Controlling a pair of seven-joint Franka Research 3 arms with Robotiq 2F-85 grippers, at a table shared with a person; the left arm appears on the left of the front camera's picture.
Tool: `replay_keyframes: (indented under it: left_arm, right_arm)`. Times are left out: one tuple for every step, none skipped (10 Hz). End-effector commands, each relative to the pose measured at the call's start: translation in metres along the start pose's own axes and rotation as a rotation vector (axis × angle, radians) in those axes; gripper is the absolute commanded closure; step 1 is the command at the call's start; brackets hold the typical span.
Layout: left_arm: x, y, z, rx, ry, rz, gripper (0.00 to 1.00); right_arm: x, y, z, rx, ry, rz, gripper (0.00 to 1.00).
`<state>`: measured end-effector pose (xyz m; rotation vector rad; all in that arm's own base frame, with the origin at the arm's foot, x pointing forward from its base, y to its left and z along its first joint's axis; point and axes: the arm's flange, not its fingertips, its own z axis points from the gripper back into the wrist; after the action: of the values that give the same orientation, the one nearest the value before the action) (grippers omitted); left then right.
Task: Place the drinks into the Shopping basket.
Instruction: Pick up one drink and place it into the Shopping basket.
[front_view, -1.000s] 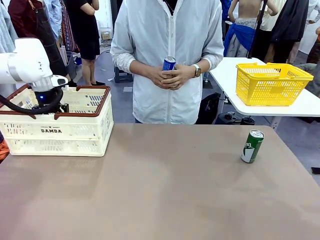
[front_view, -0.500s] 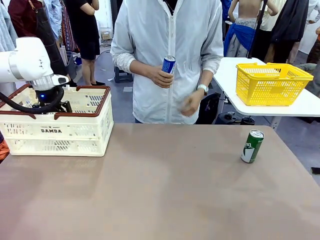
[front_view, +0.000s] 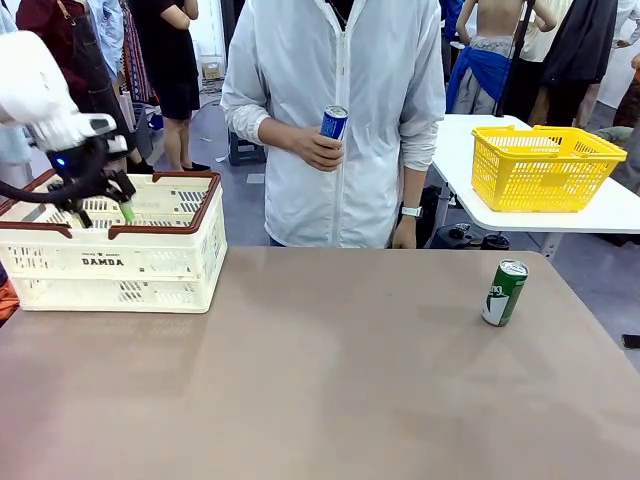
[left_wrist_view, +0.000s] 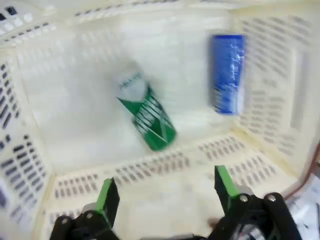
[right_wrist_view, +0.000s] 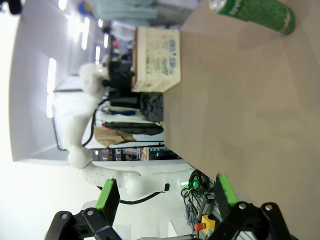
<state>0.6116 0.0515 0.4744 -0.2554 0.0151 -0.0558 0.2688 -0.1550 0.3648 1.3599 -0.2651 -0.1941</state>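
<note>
**Green pads (left_wrist_view: 107, 198) spread wide above the Shopping basket (front_view: 150, 268)**

My left gripper (left_wrist_view: 165, 182) hangs over the basket's inside with its jaws wide apart and nothing between them. Below it, two drinks lie on the slotted floor. One green can (left_wrist_view: 147, 119) lies slantwise near the middle, and one blue can (left_wrist_view: 227, 73) lies close along a side wall, apart from the green one. In the front view the gripper sits just inside the dark brown rim (front_view: 213, 205). I judge the clean move is to rise straight up until my fingers clear that rim, and only then swing away, so I neither knock the cans nor catch the crate.

My right gripper (right_wrist_view: 165, 185) is also wide open and empty, held well above table (front_view: 320, 390) height.

Further out, a standing green can (front_view: 504, 292) waits on the table's right side, well apart from the basket. I would take it across its middle with the pads on its round sides, keeping it upright.

Beyond the far edge, the person's hand (front_view: 322, 150) holds a second blue can (front_view: 334, 122) at chest height.
</note>
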Motion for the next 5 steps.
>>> replay_keyframes:
  left_arm:
    - [-0.071, -0.009, 0.051, -0.16, -0.026, -0.122, 0.0]
    - [-0.109, -0.02, 0.07, -0.333, -0.143, -0.006, 0.0]
    - [-0.143, -0.02, 0.08, -0.486, -0.169, -0.02, 0.0]
    - [-0.178, -0.015, 0.081, -0.632, -0.189, -0.023, 0.0]
    - [-0.211, -0.009, 0.07, -0.729, -0.102, -0.085, 0.0]
  right_arm:
    - [-0.001, 0.005, 0.003, -0.005, 0.014, -0.018, 0.0]
    - [-0.001, 0.005, 0.003, -0.005, 0.014, -0.018, 0.0]
    - [-0.001, 0.005, 0.003, -0.005, 0.014, -0.018, 0.0]
    - [-0.001, 0.005, 0.003, -0.005, 0.014, -0.018, 0.0]
    - [-0.001, 0.005, 0.003, -0.005, 0.014, -0.018, 0.0]
